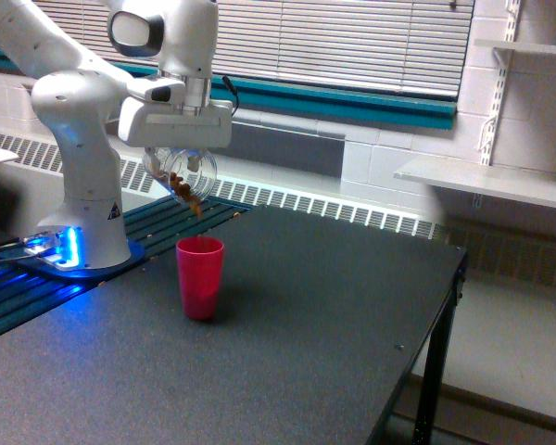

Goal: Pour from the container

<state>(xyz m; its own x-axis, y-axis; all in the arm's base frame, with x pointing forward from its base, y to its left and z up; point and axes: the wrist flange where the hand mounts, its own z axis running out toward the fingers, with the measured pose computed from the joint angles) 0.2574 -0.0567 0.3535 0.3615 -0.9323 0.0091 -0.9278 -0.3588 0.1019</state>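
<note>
Gripper (179, 159): clamping glass mug (183, 175) | hanging tilted above red cup (200, 276), near table (334, 315) left edge | pouring brown granules | advising: keeping spout centred over rim, tilting slowly.

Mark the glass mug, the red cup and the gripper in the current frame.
glass mug (187, 176), exterior view, on its clear tilted wall.
red cup (200, 280), exterior view, on its outer side.
gripper (179, 159), exterior view, between its fingertips at the mug.
</note>
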